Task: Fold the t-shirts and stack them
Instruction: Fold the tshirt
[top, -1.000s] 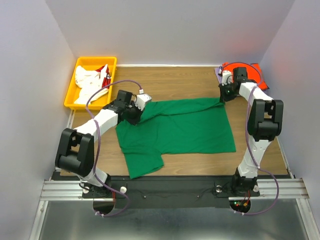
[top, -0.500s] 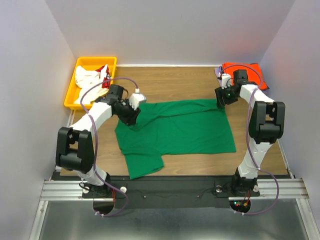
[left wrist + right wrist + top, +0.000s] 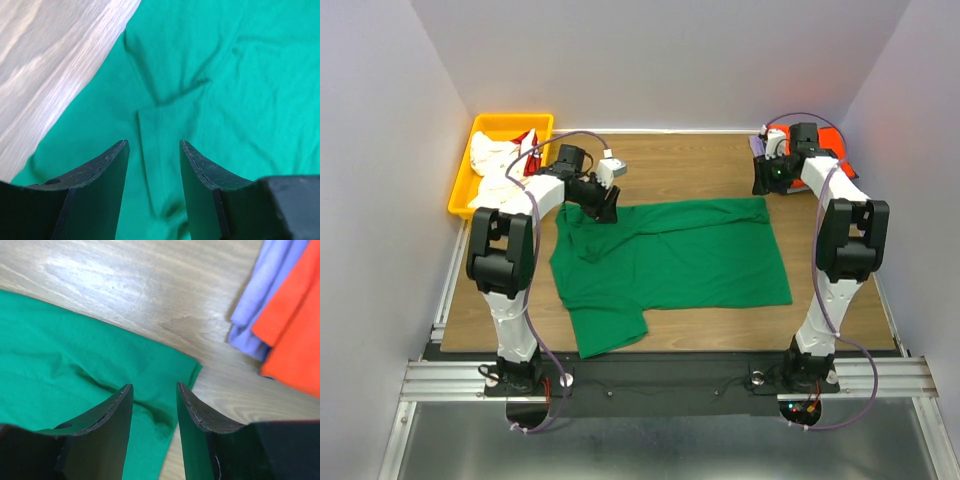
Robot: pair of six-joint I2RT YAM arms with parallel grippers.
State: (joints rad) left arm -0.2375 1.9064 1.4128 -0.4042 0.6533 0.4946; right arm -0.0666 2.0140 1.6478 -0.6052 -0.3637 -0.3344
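At the far left, a yellow bin [image 3: 460,192] is noted holding white shirts [image 3: 498,165] with red parts, crumpled and unfolded. The left pincer [image 3: 605,205] is found moderately open and empty. In the left wrist view [image 3: 152,147] it hangs over a doubled-over flap at the far left of the green t-shirt [image 3: 680,260]; contact with the cloth cannot be confirmed. The shirt is spread across the middle of the bench [image 3: 680,165], with one sleeve pointing toward the near edge. The right pincer [image 3: 767,180] is likewise open and empty, poised above the shirt's far right corner. Near it, at the far right, a lavender shirt [image 3: 265,285] is seen lying partly under an orange shirt [image 3: 295,335].

The step in hand is judged to be the grasp of the far edge for a lengthwise fold. It is recommended that both pincers be lowered together. The left should be closed on the flap's full thickness, the right on the corner alone, and the edge kept taut between them so no slack is folded in.
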